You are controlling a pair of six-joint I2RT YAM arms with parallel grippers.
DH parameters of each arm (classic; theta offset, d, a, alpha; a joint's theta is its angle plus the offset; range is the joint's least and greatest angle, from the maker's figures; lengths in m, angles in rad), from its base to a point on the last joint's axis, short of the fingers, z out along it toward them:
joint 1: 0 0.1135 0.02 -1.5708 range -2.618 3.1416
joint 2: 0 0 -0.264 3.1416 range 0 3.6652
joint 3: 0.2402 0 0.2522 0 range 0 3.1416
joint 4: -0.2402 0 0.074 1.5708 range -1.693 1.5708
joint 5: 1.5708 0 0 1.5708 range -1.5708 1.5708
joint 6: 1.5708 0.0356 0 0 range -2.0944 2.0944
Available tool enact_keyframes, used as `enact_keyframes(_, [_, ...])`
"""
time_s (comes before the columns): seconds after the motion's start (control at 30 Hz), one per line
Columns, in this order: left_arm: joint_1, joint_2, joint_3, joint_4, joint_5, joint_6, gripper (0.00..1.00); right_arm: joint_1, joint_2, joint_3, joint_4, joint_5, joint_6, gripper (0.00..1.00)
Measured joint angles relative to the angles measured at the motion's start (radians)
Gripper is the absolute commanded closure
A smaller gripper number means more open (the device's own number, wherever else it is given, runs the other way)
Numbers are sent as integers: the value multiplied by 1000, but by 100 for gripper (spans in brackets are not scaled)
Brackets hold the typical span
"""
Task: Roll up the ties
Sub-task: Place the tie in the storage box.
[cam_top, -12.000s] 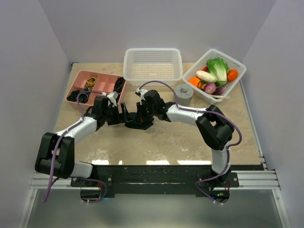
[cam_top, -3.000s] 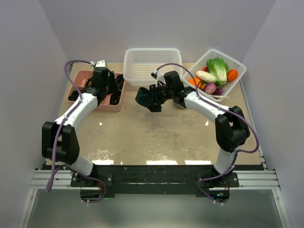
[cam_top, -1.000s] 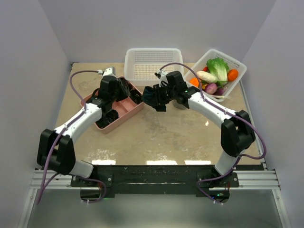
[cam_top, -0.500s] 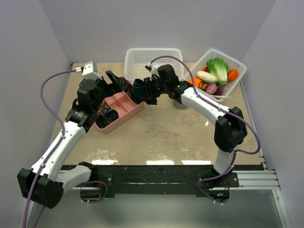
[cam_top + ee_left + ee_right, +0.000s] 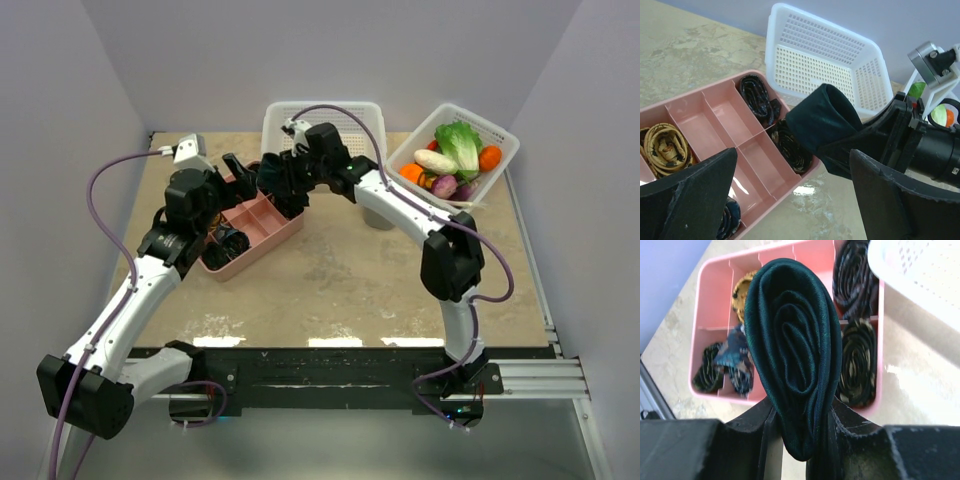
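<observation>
From above, two arms meet over the far left of the table (image 5: 330,280): the left gripper (image 5: 238,170) hangs with its jaws spread wide and empty, and the right gripper (image 5: 295,190) pinches one dark teal rolled tie (image 5: 272,182) at the end of the pink tray (image 5: 262,232) nearest the white basket (image 5: 345,112). There are two baskets, this empty one and a vegetable basket (image 5: 500,140) further right. The tray's contents are mostly covered by the arms, and whether the tie touches the tray cannot be told from here. The left wrist view shows the tie (image 5: 822,122) as a fat coil sticking out of the right gripper's black fingers (image 5: 875,137), raised beside the tray's corner. In the divided tray, four smaller rolls (image 5: 755,92) show: one black, one dark and patterned, one yellow, and one cut off behind the left finger at the bottom edge. The right wrist view looks along the tie (image 5: 795,355), whose spiral end faces the camera, clamped between narrow jaws at its lower end. Behind it, five rolls lie in the tray: black, dark patterned, yellow, blue patterned and dark green. The yellow one is half hidden by the tie, and the compartments behind the tie cannot be seen.
</observation>
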Motion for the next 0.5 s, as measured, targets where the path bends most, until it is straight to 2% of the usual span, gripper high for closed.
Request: enact_keyframes(0.5, [0, -54, -2, -61, -42, 2, 0, 71, 233, 247, -19, 31, 17, 100])
